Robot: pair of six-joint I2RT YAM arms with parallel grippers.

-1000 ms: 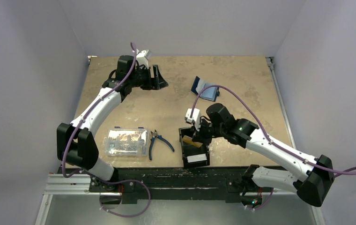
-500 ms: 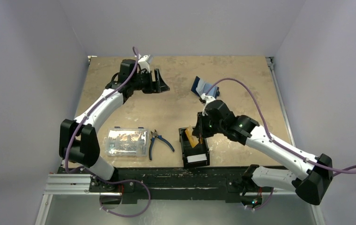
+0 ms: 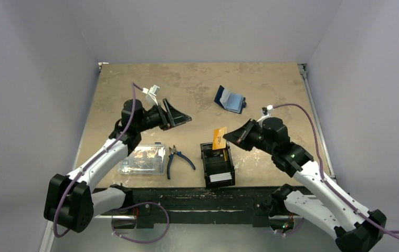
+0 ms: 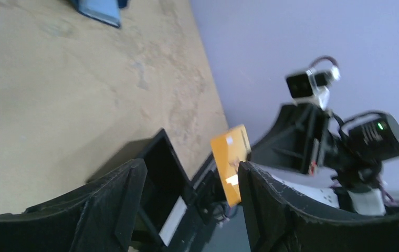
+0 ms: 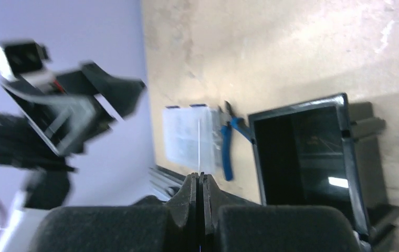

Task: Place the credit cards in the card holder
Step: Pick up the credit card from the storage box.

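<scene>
An orange-yellow credit card (image 3: 219,137) hangs in the air above the far end of the black tray (image 3: 208,169), pinched in my shut right gripper (image 3: 228,137). The right wrist view shows it only as a thin edge-on line (image 5: 199,144) above the closed fingertips (image 5: 198,178). My left gripper (image 3: 175,113) stands open left of it, empty and pointing toward it; the card (image 4: 230,163) appears beside its right finger. White credit cards (image 3: 219,177) lie at the tray's near end. The navy card holder (image 3: 230,98) lies open at the table's back.
A clear plastic box (image 3: 143,160) and blue-handled pliers (image 3: 177,157) lie left of the tray near the front edge. The pliers (image 5: 229,142) and box (image 5: 192,134) also show in the right wrist view, with the left arm (image 5: 76,113) beyond.
My right gripper has lifted the orange card out of the tray and moved slightly toward the table's back. The left arm has come forward from the table's back toward the middle, still open.
</scene>
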